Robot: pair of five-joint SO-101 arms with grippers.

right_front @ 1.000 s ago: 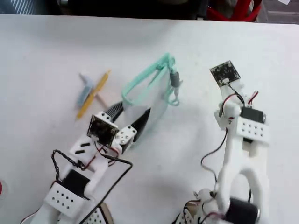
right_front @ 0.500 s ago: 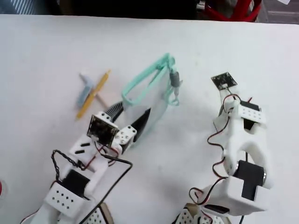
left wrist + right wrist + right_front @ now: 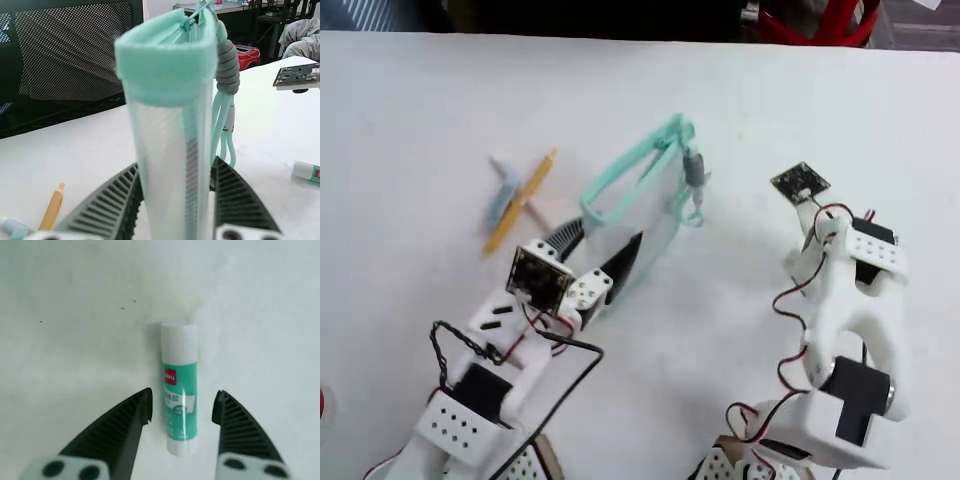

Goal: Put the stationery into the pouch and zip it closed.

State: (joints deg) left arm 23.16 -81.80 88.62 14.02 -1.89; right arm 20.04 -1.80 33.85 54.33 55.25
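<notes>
Left gripper (image 3: 175, 172) pinched on the near end of the pouch (image 3: 167, 100). The pouch's teal mouth gapes open at the far end. Right gripper (image 3: 181, 402) spread wide, one finger on either side of the glue stick (image 3: 179, 385). A small gap shows on each side, no contact. Glue stick lies flat on the bench (image 3: 410, 100). Pencil (image 3: 523, 198) and a blue item (image 3: 502, 190) lie crossed near the pouch, on the side away from the glue stick.

Markings on the glue stick

We find a small red brand patch and faint pale symbols on the green band of the glue stick (image 3: 180, 390); none of it reads to us as clear words or numbers.
</notes>
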